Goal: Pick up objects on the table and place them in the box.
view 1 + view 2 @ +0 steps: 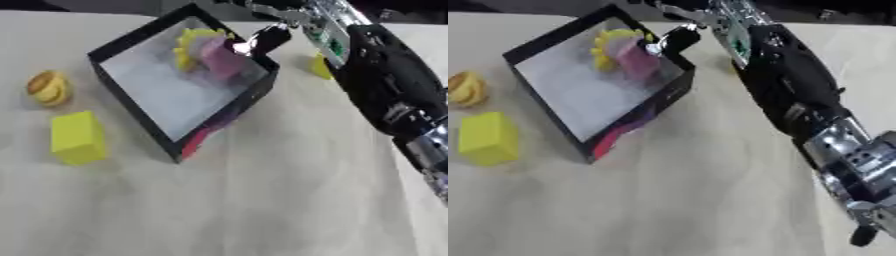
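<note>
A black box (131, 107) with a pale floor sits askew at the upper middle of the table. Inside its far corner lie a yellow toothed piece (191, 42) and a pink piece (220, 56) leaning against it. My right arm reaches in from the lower right, and my right hand (273, 36) hangs over the box's far right rim, just beside the pink piece. On the cloth left of the box rest a yellow block (77, 137) and a round yellow-orange thing (48, 87). A small yellow thing (320, 66) peeks out behind my right arm. My left hand is out of sight.
A beige cloth (262, 200) covers the table. A red and purple patch (203, 135) shows on the box's outer wall near its front corner. My right forearm (798, 95) crosses the table's right side.
</note>
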Tool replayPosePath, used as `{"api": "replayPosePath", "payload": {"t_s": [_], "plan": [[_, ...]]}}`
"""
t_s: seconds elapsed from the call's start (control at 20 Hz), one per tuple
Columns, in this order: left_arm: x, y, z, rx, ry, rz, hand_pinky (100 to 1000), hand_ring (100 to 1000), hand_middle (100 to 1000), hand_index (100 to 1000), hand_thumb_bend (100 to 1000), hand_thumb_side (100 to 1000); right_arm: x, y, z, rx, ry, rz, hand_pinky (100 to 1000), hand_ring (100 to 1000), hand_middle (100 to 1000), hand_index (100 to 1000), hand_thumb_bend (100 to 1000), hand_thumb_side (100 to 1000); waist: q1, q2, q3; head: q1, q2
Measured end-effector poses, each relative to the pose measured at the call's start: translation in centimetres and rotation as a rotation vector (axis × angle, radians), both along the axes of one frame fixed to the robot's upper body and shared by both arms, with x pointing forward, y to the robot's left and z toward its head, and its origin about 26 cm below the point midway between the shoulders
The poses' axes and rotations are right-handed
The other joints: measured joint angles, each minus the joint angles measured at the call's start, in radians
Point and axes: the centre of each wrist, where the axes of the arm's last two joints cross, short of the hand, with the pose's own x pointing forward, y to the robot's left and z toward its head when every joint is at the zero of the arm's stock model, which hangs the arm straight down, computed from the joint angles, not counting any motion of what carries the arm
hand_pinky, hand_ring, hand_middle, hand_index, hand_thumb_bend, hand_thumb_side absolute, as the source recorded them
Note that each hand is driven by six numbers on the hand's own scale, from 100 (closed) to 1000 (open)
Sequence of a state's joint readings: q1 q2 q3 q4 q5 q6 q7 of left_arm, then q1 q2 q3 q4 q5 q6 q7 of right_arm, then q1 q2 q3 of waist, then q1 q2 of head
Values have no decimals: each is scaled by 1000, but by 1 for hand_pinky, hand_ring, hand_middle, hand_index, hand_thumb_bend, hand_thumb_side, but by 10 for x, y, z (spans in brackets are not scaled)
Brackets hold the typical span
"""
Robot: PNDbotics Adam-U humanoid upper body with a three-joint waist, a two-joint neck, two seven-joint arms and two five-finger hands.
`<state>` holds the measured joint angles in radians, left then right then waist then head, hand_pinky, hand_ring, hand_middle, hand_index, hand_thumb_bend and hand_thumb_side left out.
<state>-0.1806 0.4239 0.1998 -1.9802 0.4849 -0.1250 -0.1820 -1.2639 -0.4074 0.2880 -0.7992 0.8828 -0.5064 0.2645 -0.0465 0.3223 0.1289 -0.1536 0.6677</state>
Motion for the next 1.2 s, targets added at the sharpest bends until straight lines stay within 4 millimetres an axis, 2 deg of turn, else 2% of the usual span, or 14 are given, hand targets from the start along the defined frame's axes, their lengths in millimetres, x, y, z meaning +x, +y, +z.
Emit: {"api": "replayPosePath", "payload": {"t_s": [0.2, 0.4, 0.55, 0.8, 0.95, 1.1, 1.2], "plan": [[-1, 1, -2, -2, 3, 5, 829, 864, 822, 842, 100, 653, -1, -9, 7, 83, 40, 2, 994, 892, 857, 1000, 214, 468, 0, -2, -9, 1, 8], [-2, 2, -3, 4, 10, 13, 829, 864, 822, 842, 100, 654, -9, -37, 28, 96, 81, 18, 994, 905, 865, 1000, 216, 393, 0, -4, -27, 11, 8], [-2, 3, -3, 10, 10, 20, 828, 865, 822, 842, 100, 654, -19, -59, 40, 90, 123, 25, 993, 908, 874, 1000, 207, 378, 0, -4, -35, 23, 8], [-3, 4, -5, 15, 10, 30, 827, 865, 822, 841, 100, 655, -36, -101, 50, 73, 178, -53, 982, 926, 885, 1000, 311, 512, 0, -4, -44, 37, 8], [-3, 4, -5, 16, 8, 31, 827, 866, 823, 841, 100, 659, -42, -127, 43, 27, 199, -138, 982, 932, 884, 1000, 356, 548, 0, -4, -47, 36, 7], [-3, 4, -5, 21, 8, 34, 827, 866, 823, 840, 100, 660, -43, -142, 33, -24, 221, -193, 985, 933, 884, 1000, 366, 533, 0, -4, -44, 31, 7], [-3, 3, -4, 24, 8, 34, 827, 866, 822, 839, 100, 661, -42, -147, 28, -45, 235, -210, 987, 932, 881, 984, 374, 568, 0, -4, -41, 21, 6]]}}
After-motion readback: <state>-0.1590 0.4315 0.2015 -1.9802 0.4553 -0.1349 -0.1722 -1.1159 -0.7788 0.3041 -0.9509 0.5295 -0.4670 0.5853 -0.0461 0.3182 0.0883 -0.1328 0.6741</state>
